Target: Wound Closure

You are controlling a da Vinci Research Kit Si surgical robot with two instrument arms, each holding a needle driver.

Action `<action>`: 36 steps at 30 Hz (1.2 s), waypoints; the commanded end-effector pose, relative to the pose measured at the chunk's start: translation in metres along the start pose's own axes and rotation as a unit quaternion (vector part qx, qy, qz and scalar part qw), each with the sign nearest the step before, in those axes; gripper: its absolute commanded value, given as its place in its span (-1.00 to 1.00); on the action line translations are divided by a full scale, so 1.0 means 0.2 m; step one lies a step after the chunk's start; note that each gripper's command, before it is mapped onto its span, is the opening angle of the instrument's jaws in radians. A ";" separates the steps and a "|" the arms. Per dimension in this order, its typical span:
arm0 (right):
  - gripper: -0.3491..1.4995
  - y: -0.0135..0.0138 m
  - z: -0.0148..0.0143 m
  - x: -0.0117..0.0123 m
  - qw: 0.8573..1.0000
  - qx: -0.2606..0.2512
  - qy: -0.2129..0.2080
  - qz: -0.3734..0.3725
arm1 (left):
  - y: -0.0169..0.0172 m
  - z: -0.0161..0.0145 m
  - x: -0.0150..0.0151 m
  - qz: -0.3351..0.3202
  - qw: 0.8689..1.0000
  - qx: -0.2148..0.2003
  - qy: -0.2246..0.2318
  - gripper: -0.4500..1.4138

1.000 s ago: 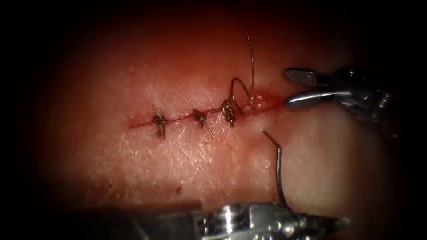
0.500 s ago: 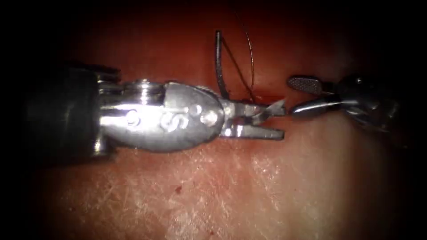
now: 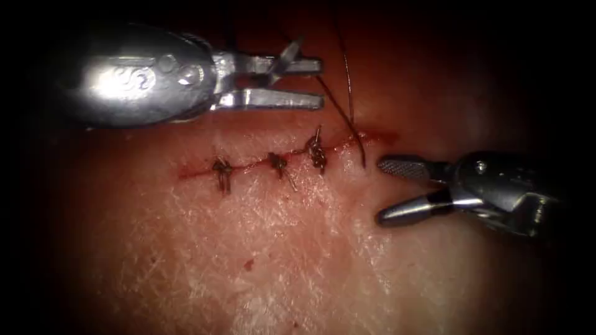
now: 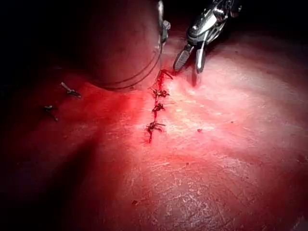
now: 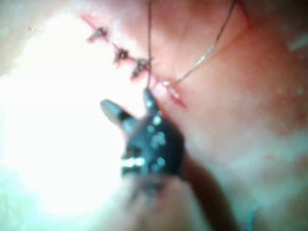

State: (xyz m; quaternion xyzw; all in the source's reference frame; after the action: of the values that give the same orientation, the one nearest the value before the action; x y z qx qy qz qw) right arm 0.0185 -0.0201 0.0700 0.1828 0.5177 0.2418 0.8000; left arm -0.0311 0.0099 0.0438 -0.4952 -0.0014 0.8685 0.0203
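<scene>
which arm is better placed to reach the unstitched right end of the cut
Right, probably: the right end effector is open and empty just right of the cut's unstitched end, beside the thread. The left end effector sits above the stitches, farther off; what it holds is unclear.

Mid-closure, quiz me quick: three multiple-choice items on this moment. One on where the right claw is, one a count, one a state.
1. Where is the right claw?
A. just off the right end of the cut
B. over the cut's left end
C. at mid-cut

2. How many knotted stitches sit on the cut?
A. one
B. three
C. five

3. The right claw's jaws are:
A. shut tight
B. open, empty
C. hidden

Answers:
1 A: it lies to the right of where the cut ends.
2 B: three knots sit in a row along the cut.
3 B: its jaws stand apart with nothing between them.

The thread runs from the left claw down to the cut. What that claw holds I cannot tell.
</scene>
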 end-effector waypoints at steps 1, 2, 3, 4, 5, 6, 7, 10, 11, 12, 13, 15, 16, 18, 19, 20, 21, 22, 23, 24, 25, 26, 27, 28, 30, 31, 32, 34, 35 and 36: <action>0.51 0.000 0.006 -0.003 1.000 -0.002 0.000 -0.002 | 0.002 0.005 -0.002 0.003 1.000 -0.001 0.002 -1.00; 0.49 0.000 0.007 -0.003 1.000 -0.003 0.000 -0.005 | 0.003 0.005 -0.002 0.004 1.000 -0.002 0.003 -1.00; 0.45 0.000 0.009 -0.003 1.000 -0.008 0.000 -0.008 | 0.006 0.006 -0.003 0.006 1.000 -0.003 0.004 -1.00; 0.45 0.001 0.010 -0.003 1.000 -0.014 -0.001 -0.011 | 0.007 0.007 -0.003 0.007 1.000 -0.005 0.006 -1.00; 0.45 0.001 0.010 -0.002 1.000 -0.020 -0.002 -0.016 | 0.008 0.007 -0.004 0.008 1.000 -0.005 0.007 -1.00; 0.45 0.001 0.011 -0.002 0.999 -0.026 -0.003 -0.019 | 0.009 0.007 -0.004 0.009 1.000 -0.006 0.007 -1.00; 0.45 0.002 0.011 -0.002 0.999 -0.029 -0.003 -0.021 | 0.011 0.007 -0.004 0.009 1.000 -0.007 0.008 -1.00; 0.45 0.003 0.012 -0.003 0.999 -0.040 -0.006 -0.023 | 0.014 0.006 -0.005 0.011 1.000 -0.007 0.009 -1.00; 0.45 0.003 0.014 -0.003 0.999 -0.040 -0.006 -0.022 | 0.014 0.005 -0.005 0.012 1.000 -0.008 0.009 -1.00; 0.43 0.003 0.014 -0.004 0.999 -0.041 -0.008 -0.023 | 0.015 0.005 -0.005 0.012 1.000 -0.008 0.009 -1.00; 0.43 0.004 0.015 -0.005 0.999 -0.042 -0.008 -0.023 | 0.016 0.005 -0.005 0.012 1.000 -0.008 0.009 -1.00; 0.33 0.004 0.018 -0.008 0.999 -0.041 -0.011 -0.026 | 0.016 0.005 -0.005 0.012 1.000 -0.008 0.009 -1.00; 0.27 0.004 0.020 -0.010 0.999 -0.040 -0.014 -0.028 | 0.016 0.004 -0.005 0.012 1.000 -0.008 0.009 -1.00; 0.14 0.005 0.022 -0.014 0.999 -0.038 -0.019 -0.031 | 0.016 0.004 -0.005 0.012 1.000 -0.008 0.009 -1.00; 0.07 0.006 0.022 -0.015 0.999 -0.037 -0.021 -0.033 | 0.016 0.004 -0.004 0.012 1.000 -0.009 0.010 -1.00; -0.06 0.006 0.023 -0.016 0.999 -0.036 -0.020 -0.034 | 0.016 0.004 -0.004 0.012 1.000 -0.009 0.010 -1.00; -0.33 0.007 0.023 -0.017 0.999 -0.033 -0.020 -0.035 | 0.017 0.004 -0.004 0.012 1.000 -0.009 0.010 -1.00; -0.58 0.007 0.022 -0.018 0.999 -0.030 -0.020 -0.035 | 0.017 0.004 -0.004 0.012 1.000 -0.009 0.010 -1.00; -0.94 0.007 0.021 -0.018 0.999 -0.026 -0.020 -0.035 | 0.017 0.004 -0.004 0.012 1.000 -0.009 0.010 -1.00; -1.00 0.006 0.019 -0.018 0.999 -0.016 -0.019 -0.035 | 0.017 0.004 -0.004 0.012 1.000 -0.009 0.010 -1.00; -1.00 0.005 0.018 -0.018 0.999 -0.010 -0.018 -0.035 | 0.017 0.004 -0.004 0.012 1.000 -0.009 0.010 -1.00; -1.00 0.004 0.016 -0.018 0.999 -0.006 -0.021 -0.035 | 0.017 0.004 -0.005 0.012 1.000 -0.009 0.010 -1.00; -1.00 0.003 0.014 -0.018 0.999 -0.002 -0.024 -0.035 | 0.017 0.004 -0.005 0.013 1.000 -0.009 0.010 -1.00; -1.00 0.002 0.013 -0.018 0.999 0.001 -0.027 -0.035 | 0.018 0.004 -0.006 0.013 1.000 -0.009 0.010 -1.00; -1.00 0.000 0.012 -0.016 0.999 0.007 -0.031 -0.034 | 0.019 0.004 -0.007 0.015 1.000 -0.009 0.010 -1.00; -1.00 -0.002 0.011 -0.016 0.999 0.009 -0.031 -0.034 | 0.019 0.003 -0.008 0.016 1.000 -0.010 0.011 -1.00; -1.00 -0.004 0.011 -0.015 0.999 0.013 -0.032 -0.034 | 0.020 0.003 -0.009 0.017 1.000 -0.012 0.012 -1.00; -1.00 -0.009 0.011 -0.013 0.999 0.022 -0.031 -0.034 | 0.021 0.003 -0.013 0.020 1.000 -0.015 0.016 -1.00; -1.00 -0.012 0.011 -0.013 0.999 0.025 -0.031 -0.034 | 0.022 0.003 -0.014 0.025 0.999 -0.015 0.016 -1.00; -1.00 -0.014 0.011 -0.012 0.998 0.029 -0.034 -0.034 | 0.022 0.003 -0.016 0.026 0.999 -0.016 0.017 -1.00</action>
State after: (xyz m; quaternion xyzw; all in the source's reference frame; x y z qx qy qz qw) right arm 0.0196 -0.0233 0.0705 0.1957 0.5025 0.1922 0.8199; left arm -0.0294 0.0053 0.0464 -0.5096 -0.0024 0.8603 -0.0093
